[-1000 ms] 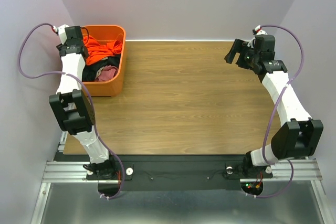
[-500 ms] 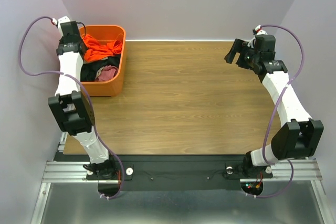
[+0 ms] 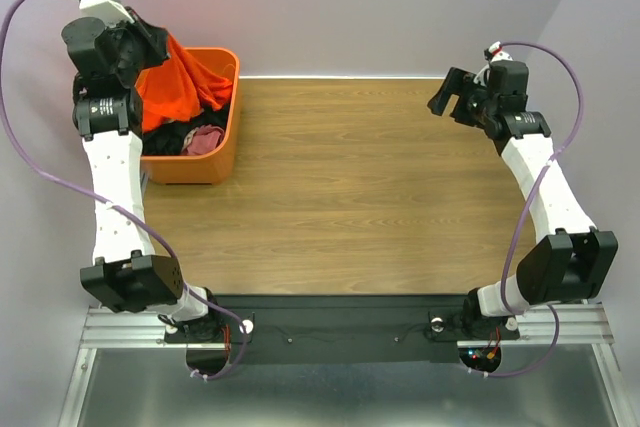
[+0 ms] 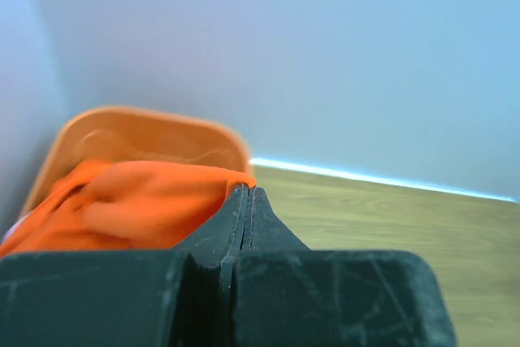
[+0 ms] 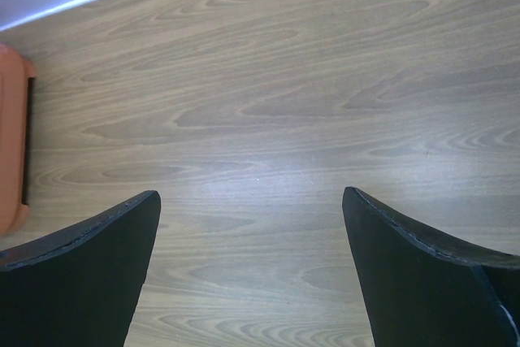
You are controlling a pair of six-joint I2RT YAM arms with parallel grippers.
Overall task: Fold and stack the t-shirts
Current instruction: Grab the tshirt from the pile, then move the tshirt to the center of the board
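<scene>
Orange-red tee (image 3: pixel 180 82) is up: it hangs in a drape from your left end effector (image 3: pixel 150 39), above the far-left corner of the tub (image 3: pixel 228 132), with its lower part down inside the tub on the pink shirt (image 3: pixel 205 137) and the black shirt (image 3: pixel 168 137). The jaws are pressed together, pinching a fold of that tee. Your right end effector (image 3: pixel 447 97) waits well to the right of the tub, fingers spread wide, holding nothing.

Watch the pinch. It looks like a thin bite of cloth, so a quick swing away from the tub could pull it free. The trailing hem could also catch the tub's rim or drag another shirt out.

From overhead you get the whole drape and the pile below it. The left wrist view gives the closed finger seam and bunched orange cloth beside it. The right wrist view shows bare worktop (image 5: pixel 268 103) to the right of the tub
</scene>
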